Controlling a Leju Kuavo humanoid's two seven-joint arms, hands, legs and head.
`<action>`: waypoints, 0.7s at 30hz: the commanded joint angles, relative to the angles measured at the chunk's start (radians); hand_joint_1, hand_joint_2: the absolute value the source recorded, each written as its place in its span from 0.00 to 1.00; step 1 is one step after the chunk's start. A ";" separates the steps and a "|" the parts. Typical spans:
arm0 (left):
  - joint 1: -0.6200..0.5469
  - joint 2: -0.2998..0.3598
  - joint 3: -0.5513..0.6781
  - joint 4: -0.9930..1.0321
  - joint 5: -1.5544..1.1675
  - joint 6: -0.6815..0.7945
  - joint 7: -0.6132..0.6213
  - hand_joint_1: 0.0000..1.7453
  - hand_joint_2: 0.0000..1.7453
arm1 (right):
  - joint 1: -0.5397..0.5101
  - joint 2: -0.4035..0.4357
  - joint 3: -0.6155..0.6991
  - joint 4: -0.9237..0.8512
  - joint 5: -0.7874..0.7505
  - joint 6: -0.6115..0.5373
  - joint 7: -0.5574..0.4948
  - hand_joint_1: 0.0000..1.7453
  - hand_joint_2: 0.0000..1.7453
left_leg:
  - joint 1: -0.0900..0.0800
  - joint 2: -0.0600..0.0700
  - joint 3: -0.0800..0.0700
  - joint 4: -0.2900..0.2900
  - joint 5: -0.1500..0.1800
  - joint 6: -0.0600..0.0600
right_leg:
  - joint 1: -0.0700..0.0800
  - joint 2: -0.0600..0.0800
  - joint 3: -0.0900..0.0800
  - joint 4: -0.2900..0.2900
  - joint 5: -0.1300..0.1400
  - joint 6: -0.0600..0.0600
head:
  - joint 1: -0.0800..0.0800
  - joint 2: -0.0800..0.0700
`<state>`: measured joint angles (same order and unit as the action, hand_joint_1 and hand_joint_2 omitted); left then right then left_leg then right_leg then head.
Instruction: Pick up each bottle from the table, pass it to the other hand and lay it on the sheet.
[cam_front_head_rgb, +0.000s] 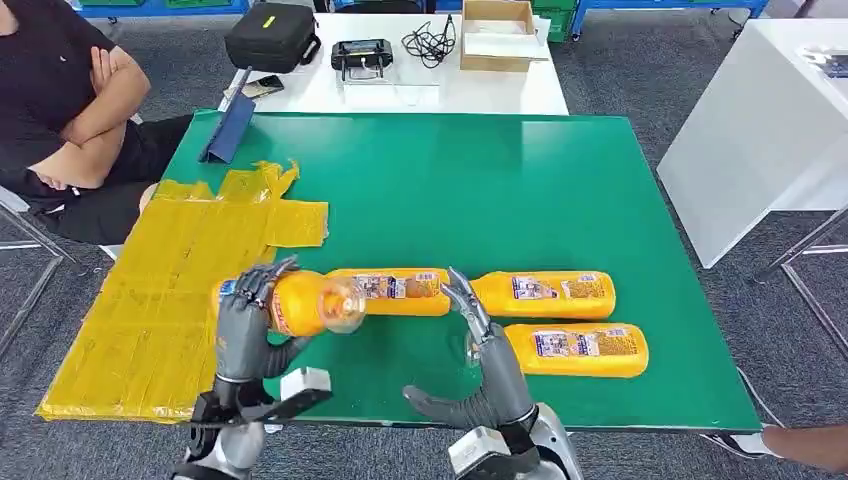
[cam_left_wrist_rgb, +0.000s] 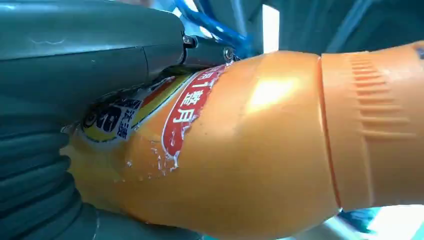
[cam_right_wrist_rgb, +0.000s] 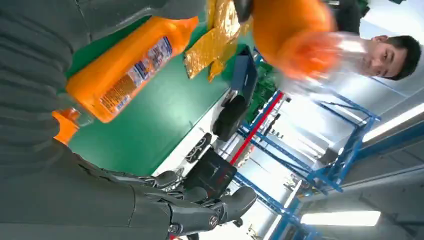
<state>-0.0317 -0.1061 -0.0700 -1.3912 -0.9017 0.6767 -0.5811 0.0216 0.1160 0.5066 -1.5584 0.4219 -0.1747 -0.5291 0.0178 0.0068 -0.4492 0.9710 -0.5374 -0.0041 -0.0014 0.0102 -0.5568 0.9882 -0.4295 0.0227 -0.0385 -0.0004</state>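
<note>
The left hand (cam_front_head_rgb: 245, 310) grips an orange bottle (cam_front_head_rgb: 305, 303) above the green worktop (cam_front_head_rgb: 480, 190), while the right hand (cam_front_head_rgb: 485, 350) is spread and holds nothing.

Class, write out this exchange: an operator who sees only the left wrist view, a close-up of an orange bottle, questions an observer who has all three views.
Operator: Is the right hand on this bottle too?
Observer: No. The right hand is open and apart from the held bottle, which the left hand grips alone.
Operator: How many lie on the table?
Observer: Three lying bottles.
Operator: Where is the sheet?
Observer: The yellow sheet covers the table's left part, close by the left hand.
</note>
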 joint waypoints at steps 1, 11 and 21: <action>-0.266 0.084 0.176 0.493 -0.104 0.021 0.053 1.00 1.00 | -0.113 -0.013 0.015 0.138 -0.019 0.007 -0.004 0.00 1.00 | 0.000 -0.002 0.001 -0.003 0.003 0.001 | 0.000 -0.002 0.002 -0.003 0.002 0.000 | 0.000 0.000; -0.276 0.066 0.186 0.495 -0.159 0.021 0.084 1.00 1.00 | -0.110 -0.011 0.021 0.139 -0.019 0.006 -0.004 0.00 1.00 | 0.000 -0.001 -0.002 -0.001 0.002 0.000 | 0.000 -0.002 -0.001 -0.001 0.001 0.000 | 0.000 0.000; -0.268 0.059 0.208 0.488 -0.200 0.021 0.103 1.00 1.00 | -0.108 -0.005 0.029 0.145 -0.017 0.005 0.003 0.00 1.00 | 0.000 -0.001 -0.003 -0.001 0.002 0.000 | 0.000 -0.002 -0.002 -0.001 0.001 0.000 | 0.000 0.000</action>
<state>-0.2548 -0.0484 0.1022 -0.9796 -1.0754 0.6966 -0.4940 -0.0456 0.1194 0.5184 -1.4790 0.4070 -0.1720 -0.5306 0.0181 0.0065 -0.4520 0.9711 -0.5361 -0.0054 -0.0012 0.0095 -0.5590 0.9889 -0.4296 0.0228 -0.0381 -0.0004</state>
